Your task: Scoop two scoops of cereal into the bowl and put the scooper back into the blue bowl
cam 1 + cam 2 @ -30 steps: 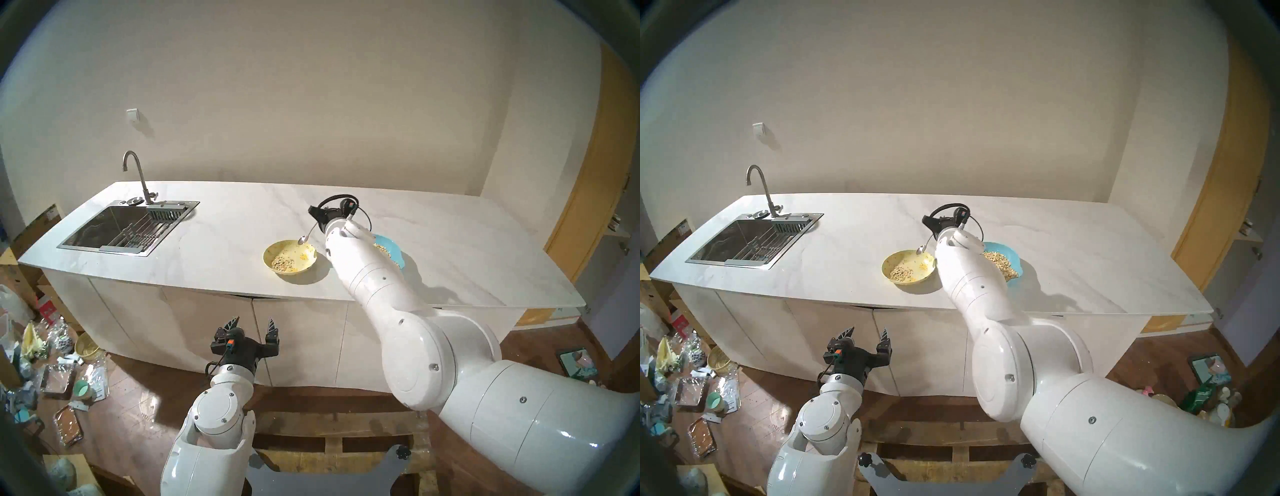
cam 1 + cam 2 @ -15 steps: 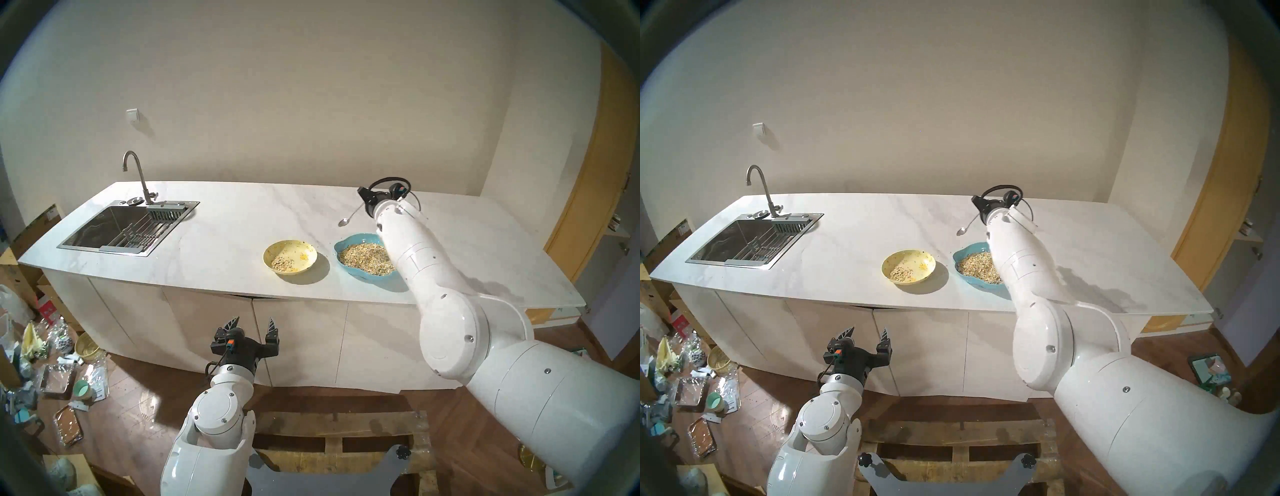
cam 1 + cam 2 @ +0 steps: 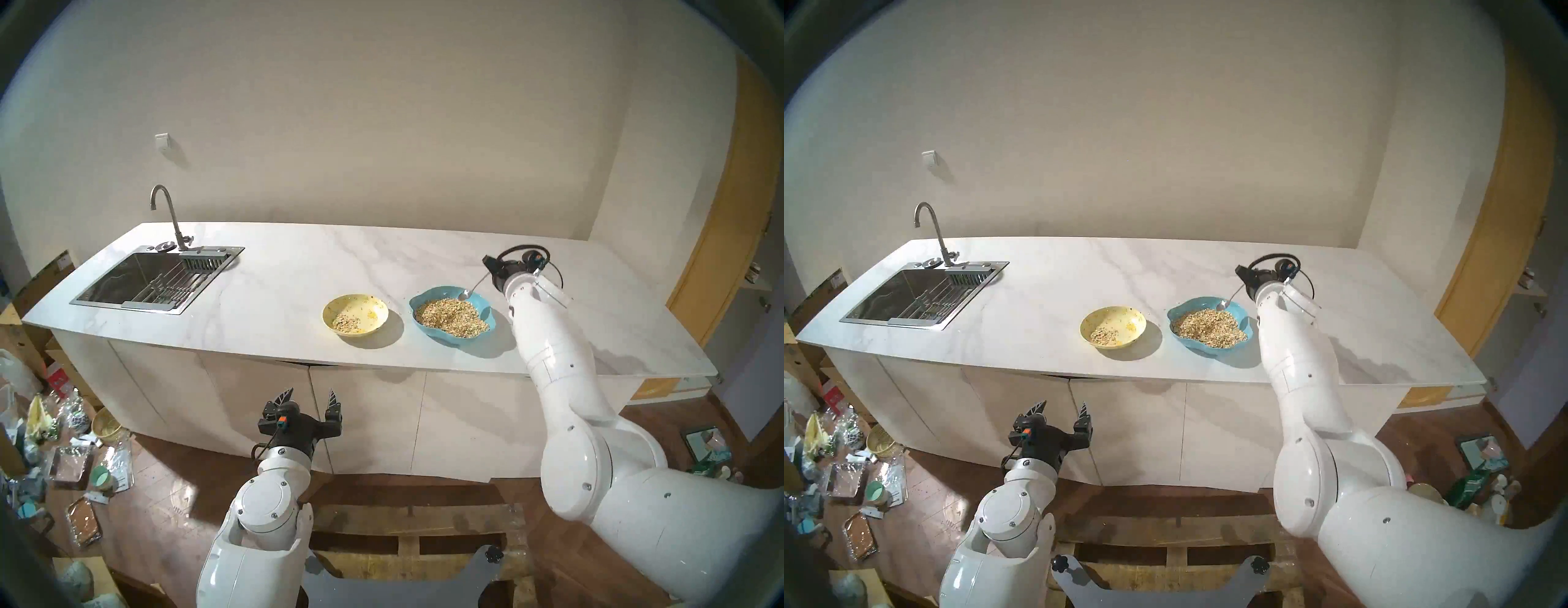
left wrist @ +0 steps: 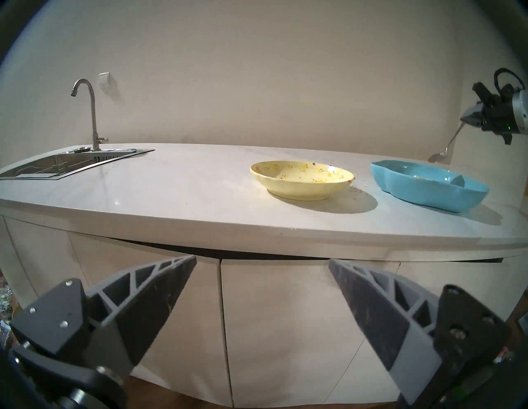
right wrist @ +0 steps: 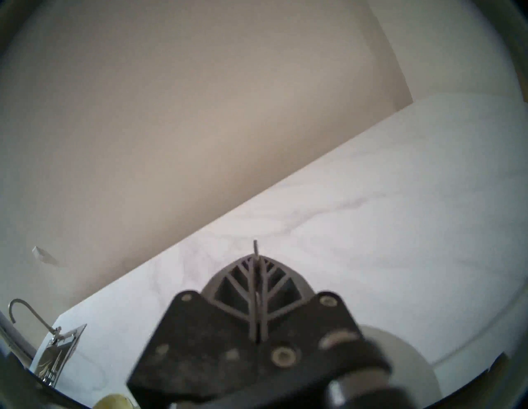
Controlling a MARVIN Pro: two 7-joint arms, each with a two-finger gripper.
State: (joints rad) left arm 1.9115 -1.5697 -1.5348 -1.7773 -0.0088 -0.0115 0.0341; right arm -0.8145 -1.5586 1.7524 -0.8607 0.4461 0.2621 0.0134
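White counter (image 3: 271, 293), right end effector (image 3: 492, 271) carried spoon (image 3: 471, 290) rightward over blue bowl (image 3: 483, 303)

Dim warm light, blurred fisheye edges

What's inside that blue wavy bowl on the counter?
The blue bowl holds a heap of cereal, and the spoon in the right hand is poised over its far side. The bowl's bottom is covered by the flakes.
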